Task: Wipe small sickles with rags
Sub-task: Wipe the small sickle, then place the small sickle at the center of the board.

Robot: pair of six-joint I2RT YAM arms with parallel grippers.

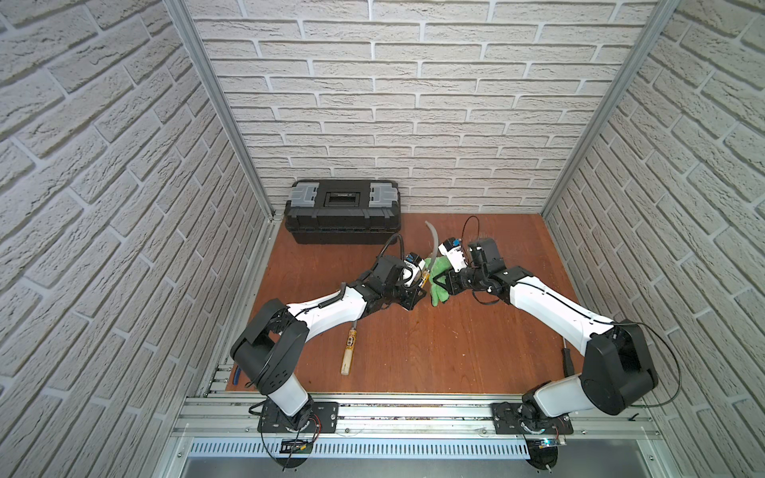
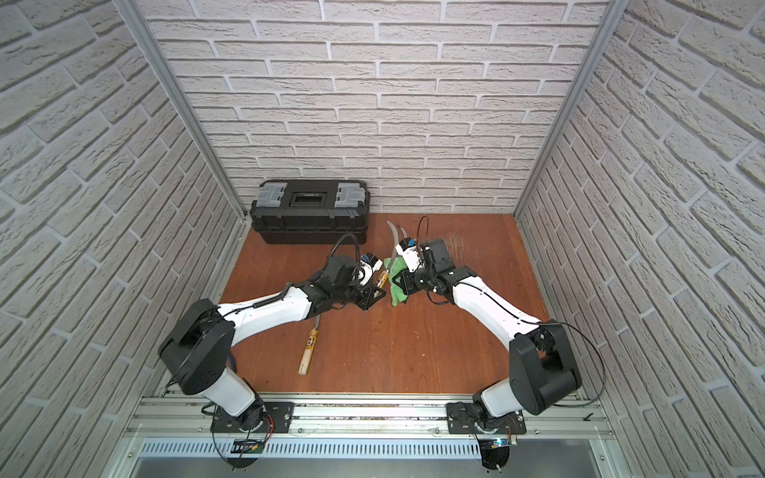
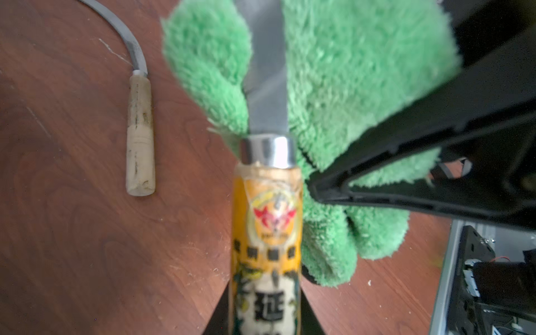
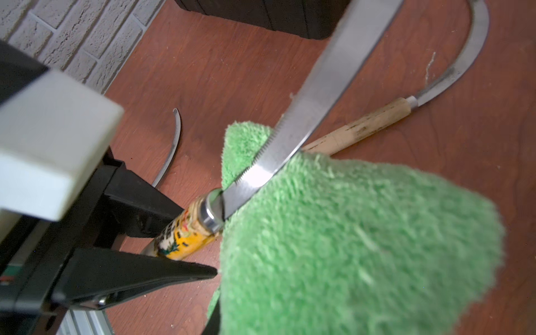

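L claw (image 4: pixel 177 240) clamped on labelled sickle (image 3: pixel 266 87) handle, above tabletop (image 1: pixel 455 351) centre. R claw (image 1: pixel 439 282) pinches green rag (image 4: pixel 362 246) round blade by ferrule. Plain-handled sickle (image 3: pixel 140 130) lies nearby; third sickle (image 1: pixel 350 347) partly under L arm.

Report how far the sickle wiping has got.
Done: nothing visibly finished. In hand: left hand grips the labelled sickle by its handle; right hand holds the green rag against its blade base. Left: plain-handled sickle and third sickle lie on the table; wiped or not, unclear.
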